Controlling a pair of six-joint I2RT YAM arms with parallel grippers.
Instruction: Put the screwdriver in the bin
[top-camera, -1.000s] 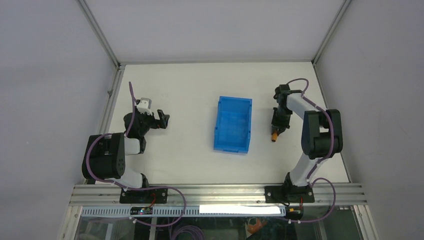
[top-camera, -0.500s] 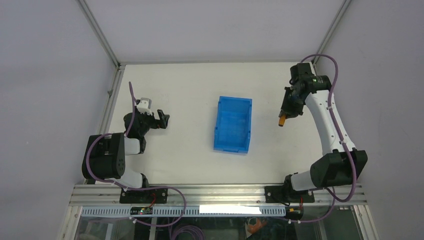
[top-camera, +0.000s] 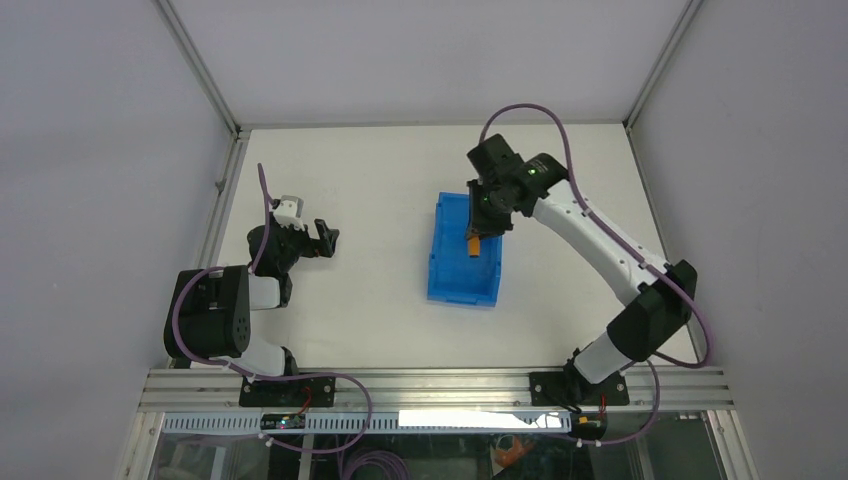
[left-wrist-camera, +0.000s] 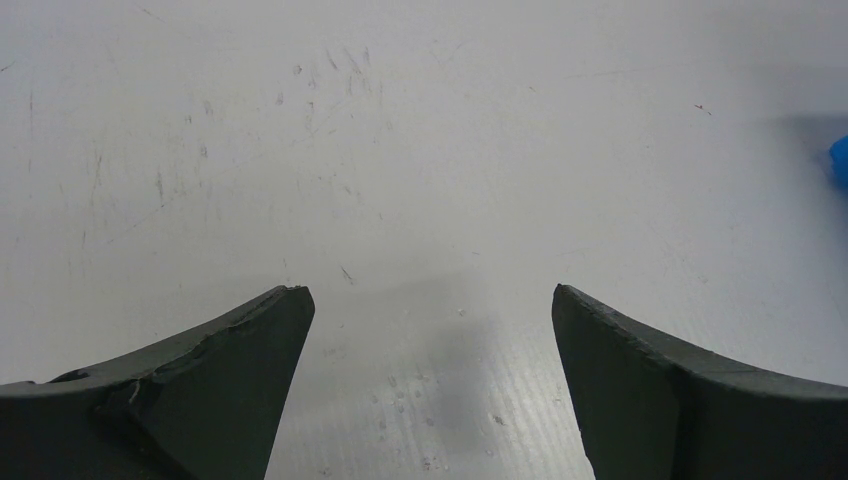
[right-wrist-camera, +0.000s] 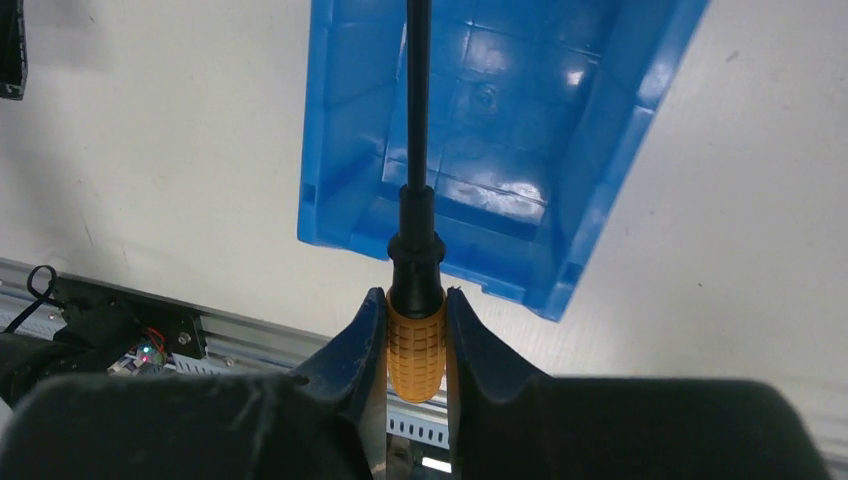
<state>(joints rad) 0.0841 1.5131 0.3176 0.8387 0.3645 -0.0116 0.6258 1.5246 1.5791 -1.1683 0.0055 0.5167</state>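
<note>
Right gripper (right-wrist-camera: 415, 300) is clamped on the screwdriver (right-wrist-camera: 416, 215). Both fingers (right-wrist-camera: 365, 340) press the orange handle and the black collar sits just past the tips. The shaft runs forward over the bin (right-wrist-camera: 313, 150) and off the top of the wrist view, so the tip isn't visible. From above, the gripper hangs over the far half of the bin (top-camera: 434, 270), with the handle (top-camera: 473, 243) above the floor inside the walls. It's well above the floor and not touching it. I can't judge the tool's tilt from either view. My read: transport is basically done and the step in hand is the drop. To do it clean:

- Come down toward the floor before opening, since a slim tool dropped from height can bounce or roll over a wall.
- Keep the shaft along the bin's long axis. In the wrist view it lines up roughly, and the tool is shorter than the bin, so it should fit flat.
- Make sure both ends are inside the rim, not bridging a wall.
- Open fully, then pull straight up so the fingers don't drag the handle back out.

Left gripper (left-wrist-camera: 430, 292) is spread wide with nothing in it, over bare table (left-wrist-camera: 400, 150), well apart from the bin. Leave it parked.
</note>
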